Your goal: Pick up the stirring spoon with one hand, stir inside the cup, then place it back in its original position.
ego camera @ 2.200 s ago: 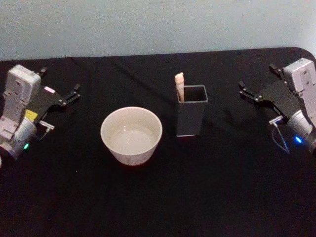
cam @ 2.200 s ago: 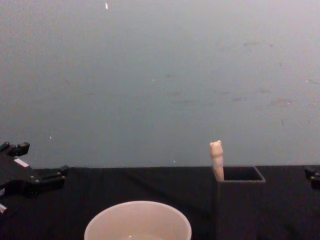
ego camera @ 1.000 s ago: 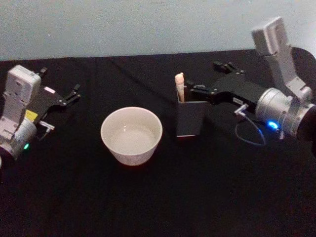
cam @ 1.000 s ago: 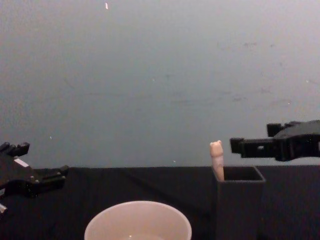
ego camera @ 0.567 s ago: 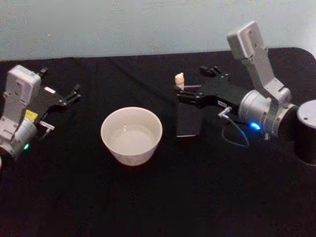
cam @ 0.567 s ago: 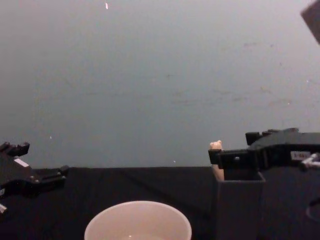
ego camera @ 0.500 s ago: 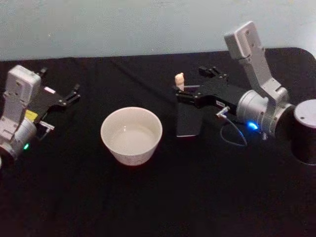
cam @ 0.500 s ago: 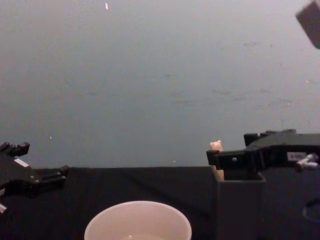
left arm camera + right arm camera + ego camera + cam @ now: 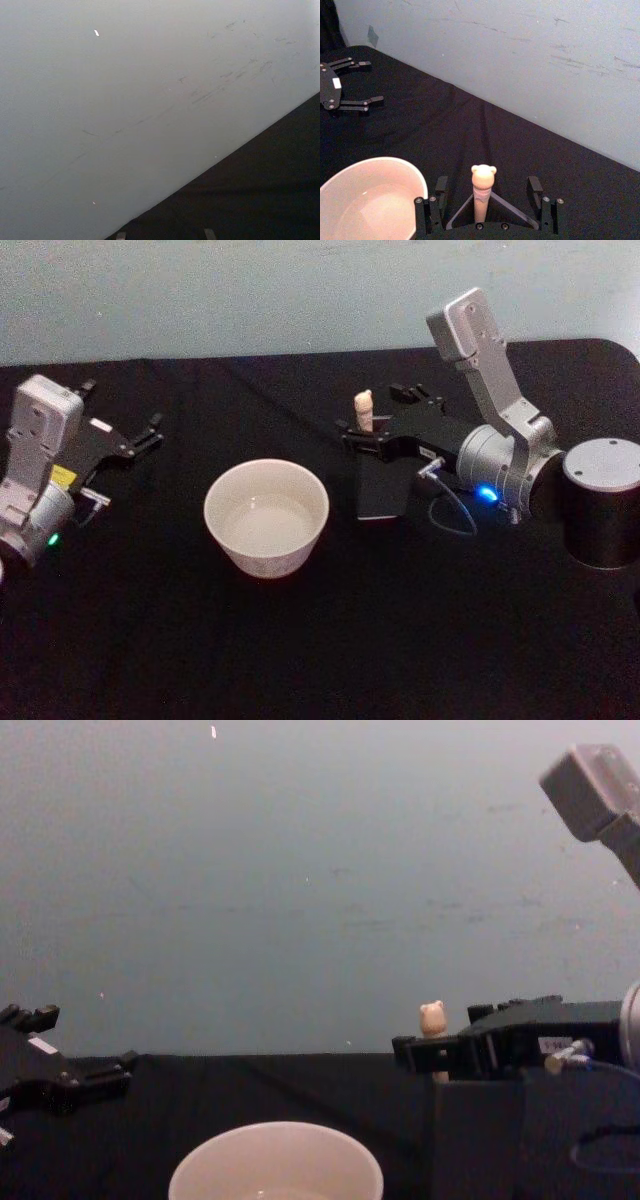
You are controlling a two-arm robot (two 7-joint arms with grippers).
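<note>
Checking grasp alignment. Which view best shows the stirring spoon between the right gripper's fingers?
The right wrist view: the stirring spoon stands upright midway between the open fingers of the right gripper, untouched. The head view shows its top by the fingertips; the chest view shows its bear head above a finger.

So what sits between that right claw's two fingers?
The spoon, handle upright, stands between the open fingers of the right gripper, a gap each side; the right wrist view shows it.

light: dim, even | shadows: soft | glare: mild sheen inside cup (image 9: 266,518) | black table (image 9: 300,640): detail lost
</note>
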